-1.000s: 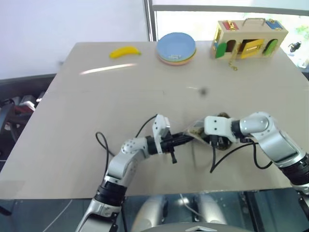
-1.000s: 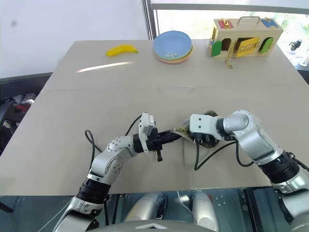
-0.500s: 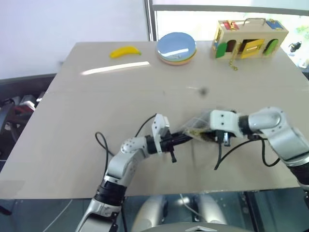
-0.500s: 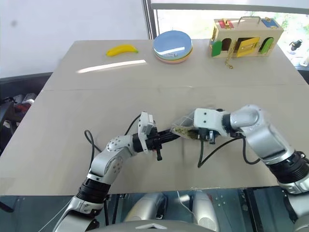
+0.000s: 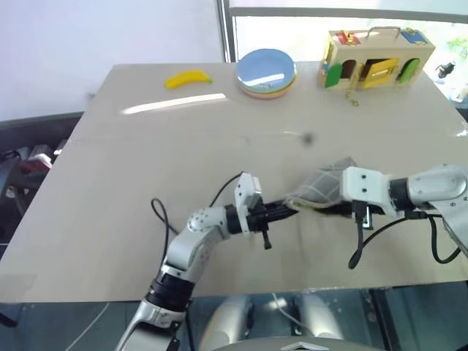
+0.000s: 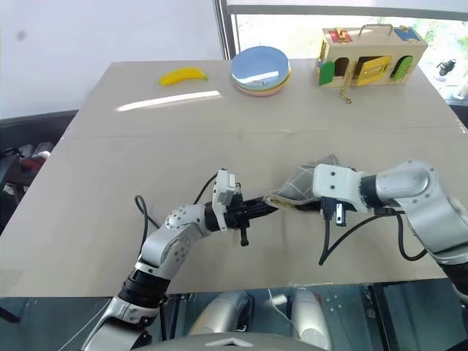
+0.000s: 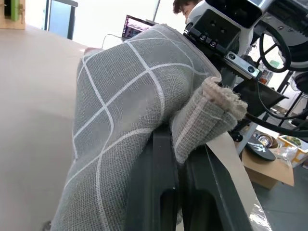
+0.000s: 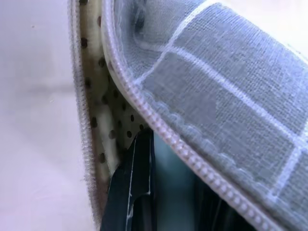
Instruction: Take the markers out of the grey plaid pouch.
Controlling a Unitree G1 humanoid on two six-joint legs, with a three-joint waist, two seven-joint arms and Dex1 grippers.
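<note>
Two grippers meeting over the near half of a broad beige desk (image 5: 146, 161). Left gripper (image 5: 291, 213) clamped tight on a bunched fold at one end of the grey plaid pouch (image 5: 322, 189), black fingers pressed together around the cloth. Pouch stretched from there straight across to the right gripper (image 6: 316, 206), raised off the desk between the two. Right gripper pushed in at the pouch's open zipper mouth, one black finger (image 8: 132, 187) lying against the pale dotted lining, beside the zipper teeth; finger spacing hidden by fabric, so cannot tell whether apart or together. Markers hidden.

Well beyond the left gripper, toward the far edge: a yellow banana (image 5: 189, 78). Farther along that edge, beyond the gap between the grippers: a stack of plates (image 5: 267, 72), blue on top. Beyond the right gripper, at the far corner: a wooden toy box (image 5: 378, 57) with coloured doors and a chain. Behind the desk, a pale wall on the left, a bright window with a dark frame on the right.
</note>
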